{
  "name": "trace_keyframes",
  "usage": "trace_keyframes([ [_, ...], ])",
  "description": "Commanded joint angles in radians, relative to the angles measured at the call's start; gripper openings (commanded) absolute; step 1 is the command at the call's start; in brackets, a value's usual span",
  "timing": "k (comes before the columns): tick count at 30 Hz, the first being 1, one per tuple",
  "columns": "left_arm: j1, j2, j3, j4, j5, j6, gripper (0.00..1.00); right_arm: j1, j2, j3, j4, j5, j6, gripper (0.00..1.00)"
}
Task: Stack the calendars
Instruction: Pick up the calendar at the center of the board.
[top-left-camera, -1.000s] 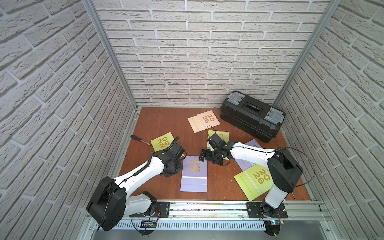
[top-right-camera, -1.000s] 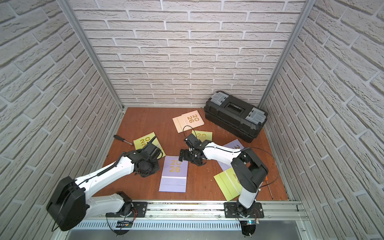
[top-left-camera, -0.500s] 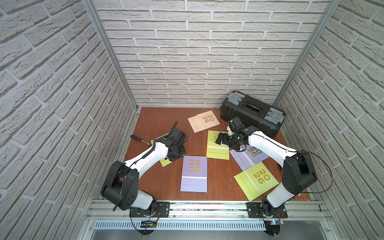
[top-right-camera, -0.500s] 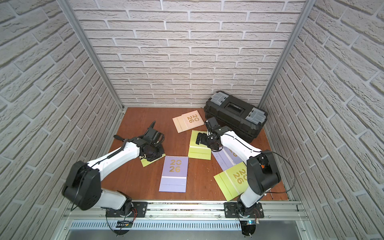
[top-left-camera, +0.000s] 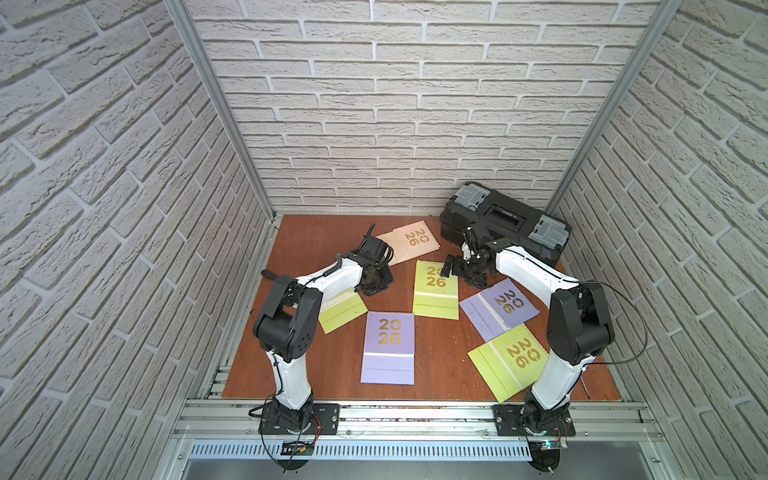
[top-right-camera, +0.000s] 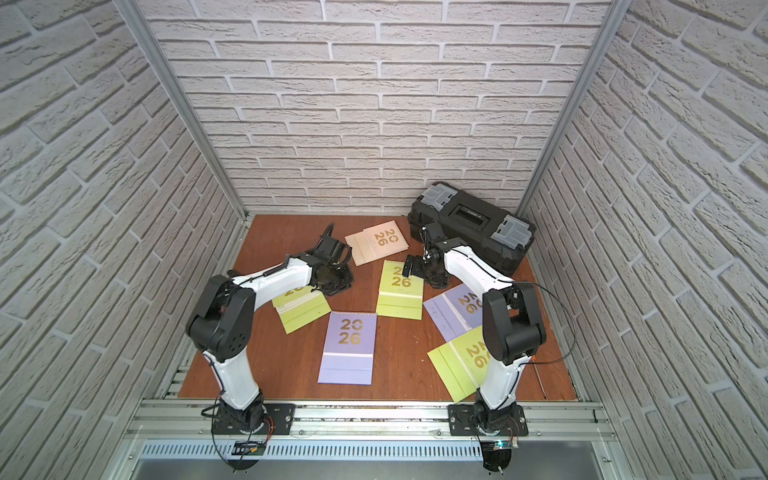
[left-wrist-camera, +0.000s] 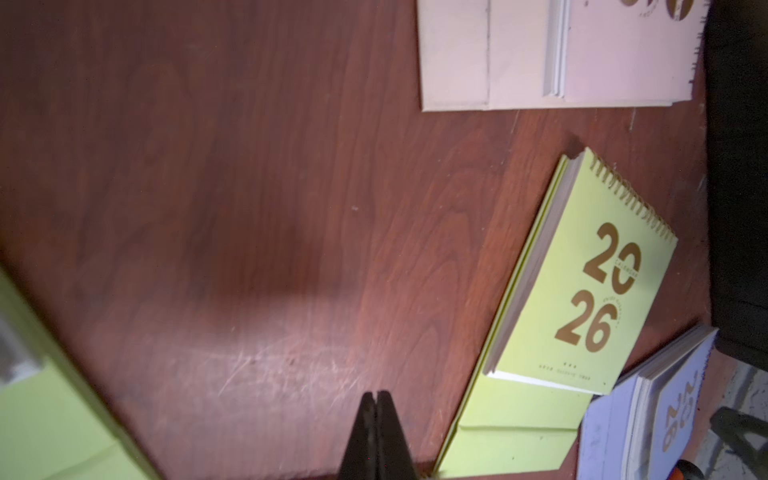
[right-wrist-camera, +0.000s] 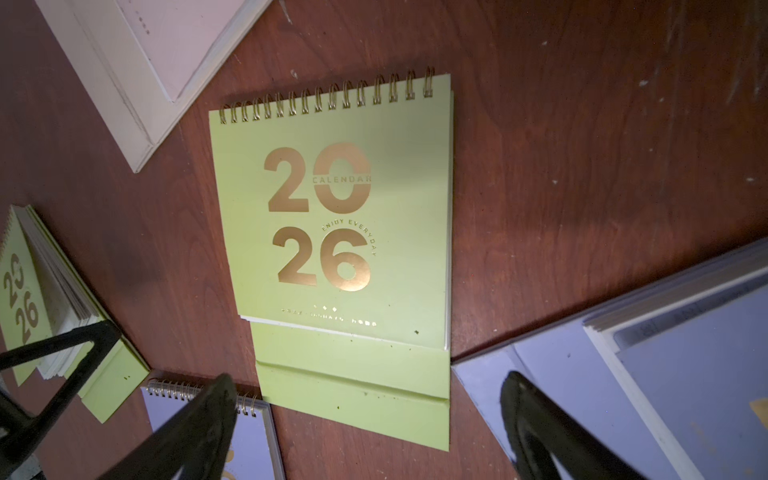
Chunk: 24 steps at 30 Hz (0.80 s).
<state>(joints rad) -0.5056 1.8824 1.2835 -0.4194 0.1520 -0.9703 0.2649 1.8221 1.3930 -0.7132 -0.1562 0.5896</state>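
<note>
Here, a wood-grain worktop (top-left-camera: 316, 245) walled in white brick carries a black toolbox (top-left-camera: 505, 226) at the back and six calendars (top-right-camera: 349, 345) scattered flat, no stack begun: a cream calendar (top-left-camera: 409, 243) at the rear, a lime calendar (top-left-camera: 436, 291) in the middle, a lavender calendar (top-left-camera: 388, 349) in front of it, a second lavender calendar (top-left-camera: 498, 307) and a second lime calendar (top-left-camera: 509, 361) by the right arm, a third lime calendar (top-left-camera: 343, 311) partly hidden by the left arm. The right fingers (right-wrist-camera: 195, 419) hang spread wide and empty by the coil end of the middle lime calendar; the left fingers (left-wrist-camera: 377, 419) are pressed together on nothing, above bare wood. The step looks like a pick of that lime calendar, best taken at its coil edge (the page block gives a lip there), coming in low so one finger slips underneath rather than skating across the cover. Both top views give the whole scatter; both wrist views show the gold coil, the page block's thickness and the folded base flap, and only the left wrist view shows the left fingers meeting.
</note>
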Motion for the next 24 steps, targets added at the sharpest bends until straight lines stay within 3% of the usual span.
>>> trace_keyframes([
  [1, -0.011, 0.059, 0.044, 0.045, 0.022, 0.017, 0.00, -0.006, 0.020, 0.035, 0.008, -0.024, -0.018, 1.00],
  [24, -0.074, 0.253, 0.159, 0.168, 0.087, -0.055, 0.00, -0.026, 0.083, -0.037, 0.088, -0.048, -0.011, 1.00],
])
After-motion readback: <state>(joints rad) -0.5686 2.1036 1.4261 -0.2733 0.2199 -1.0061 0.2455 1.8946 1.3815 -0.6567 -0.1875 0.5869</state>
